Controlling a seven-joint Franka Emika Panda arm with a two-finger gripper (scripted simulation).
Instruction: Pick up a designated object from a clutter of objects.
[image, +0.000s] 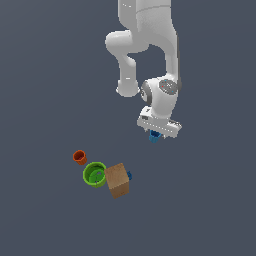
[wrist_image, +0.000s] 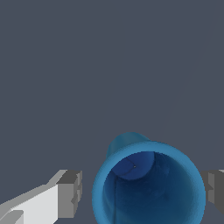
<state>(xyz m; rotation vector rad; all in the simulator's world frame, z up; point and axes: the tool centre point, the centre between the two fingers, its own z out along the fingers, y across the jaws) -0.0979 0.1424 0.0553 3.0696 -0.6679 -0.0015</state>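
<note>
The small bright-blue cup (image: 154, 137) sits between my gripper's fingers, just under the white hand, mouth towards the wrist camera. In the wrist view the blue cup (wrist_image: 148, 192) fills the space between the grey fingertips (wrist_image: 70, 192); one touches its rim and the other stands just beside it. My gripper (image: 156, 134) is open around this cup, well apart from the clutter and to the exterior view's right of it. The clutter holds a small orange cup (image: 79, 157), a larger green cup (image: 94, 174) and a tan cube (image: 117, 180).
A second small blue thing (image: 129, 175) peeks out from behind the tan cube, mostly hidden. The green cup and the cube touch. Everything lies on a plain dark grey floor (image: 210, 210). The white arm (image: 150, 45) comes down from the top of the exterior view.
</note>
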